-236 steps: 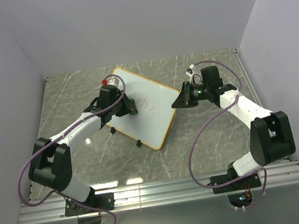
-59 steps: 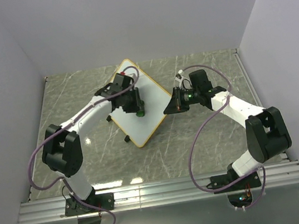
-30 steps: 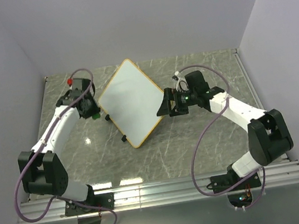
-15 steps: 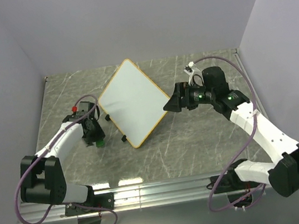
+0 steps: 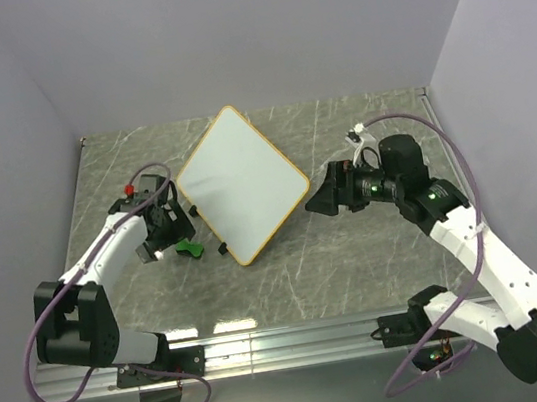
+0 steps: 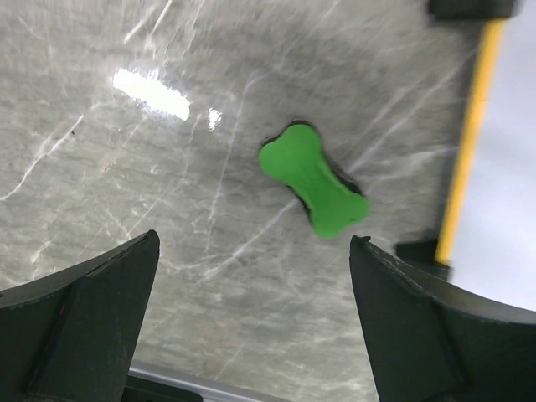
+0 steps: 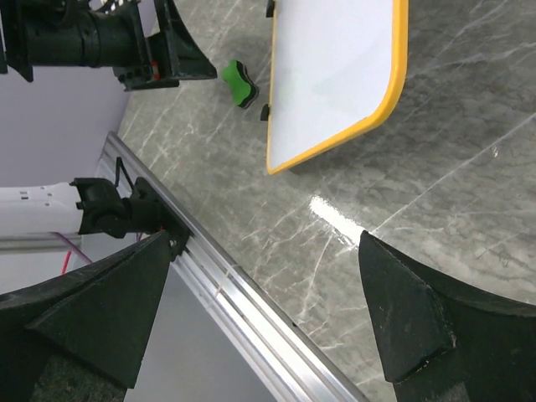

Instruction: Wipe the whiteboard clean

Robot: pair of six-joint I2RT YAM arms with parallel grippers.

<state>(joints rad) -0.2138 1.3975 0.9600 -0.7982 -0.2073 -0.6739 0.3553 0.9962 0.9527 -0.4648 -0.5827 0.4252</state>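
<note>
The left gripper (image 5: pixel 156 240) is spread wide, and nothing is held. In the left wrist view its fingers (image 6: pixel 84 322) are seen well apart, with the green eraser (image 6: pixel 314 188) lying on the table (image 6: pixel 126 167) between and beyond them, touched by neither. The left arm is bent sharply at the elbow, forearm reaching up the left side, wrist turned down over the eraser (image 5: pixel 188 246).

The right gripper (image 5: pixel 317 202) is also spread wide and empty. Its fingers (image 7: pixel 423 314) frame bare table in the right wrist view. The right arm is stretched from its base up and leftward, the gripper pointed at the lower right edge of the board (image 5: pixel 240 180) but held apart from it.

Farther back, the board is lying flat on the table, set like a diamond, its white face clean. Two black clips (image 5: pixel 222 249) are seen on its lower left edge, and the eraser lies just beside one.

Half a second ago the eraser was under the left gripper's tips; now it is let go. The right gripper has been drawn back from the board's edge. The board has not shifted, and the red scribble seen at the start is gone.
</note>
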